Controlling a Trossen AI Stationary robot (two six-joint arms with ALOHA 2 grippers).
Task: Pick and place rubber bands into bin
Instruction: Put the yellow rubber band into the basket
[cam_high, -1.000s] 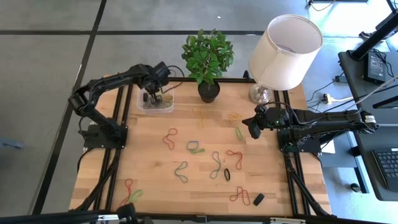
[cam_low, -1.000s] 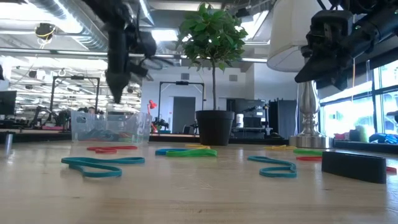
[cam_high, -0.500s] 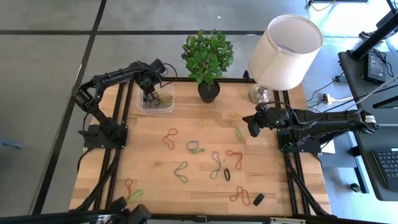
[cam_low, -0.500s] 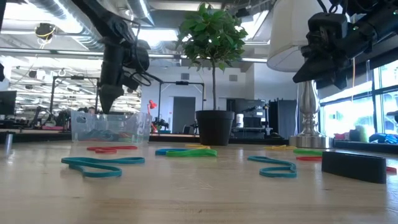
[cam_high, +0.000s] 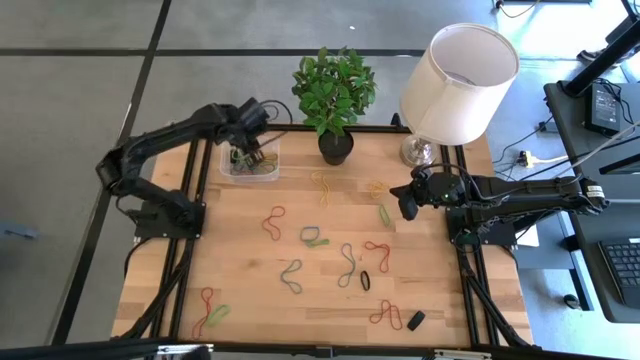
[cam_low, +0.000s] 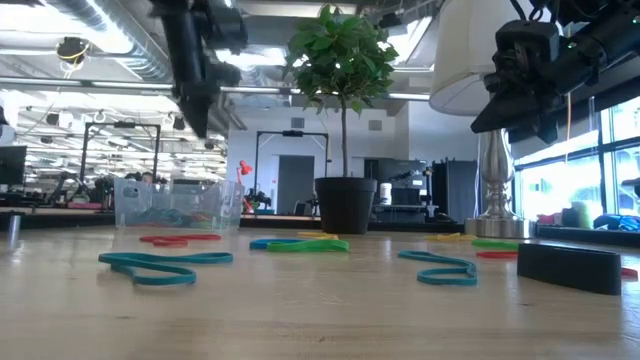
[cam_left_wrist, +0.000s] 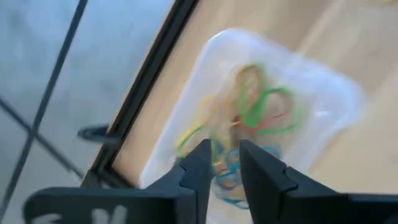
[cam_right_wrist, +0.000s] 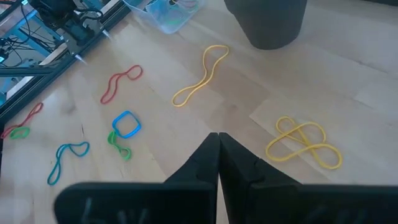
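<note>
tabletop (cam_high: 250, 290): light wood planks on a black frame; most items are carried in its middle and far half.
lamp (cam_high: 458, 85): white shade on a metal base, stood at the far right corner.
plant (cam_high: 335, 95): leafy green, in a black pot at the far edge, between bin and lamp.
left arm (cam_high: 160, 150): seen reaching from the left side over the far left corner.
right arm (cam_high: 520, 195): stretched in from the right edge, held above the tabletop.
bin (cam_high: 251, 162): clear plastic, at the far left corner, beside the plant pot; a tangle of green, yellow, red and blue bands is seen inside in the left wrist view (cam_left_wrist: 261, 118).
left tool (cam_high: 243, 150): held above the bin, clear of its rim; fingers (cam_left_wrist: 198, 167) parted by a narrow gap, nothing gripped between them.
right tool (cam_high: 407, 205): held above the tabletop's right side near a green band; fingers pressed together, nothing gripped (cam_right_wrist: 218, 146).
rubber bands (cam_high: 310, 237): scattered loose over the middle and near part of the tabletop: red, teal, green, yellow, orange and black loops, several twisted.
yellow bands (cam_right_wrist: 305, 143): a tangled pair lying on the wood just ahead of the right tool.
black block (cam_high: 416, 320): small, at the near right, beside a red band.
</note>
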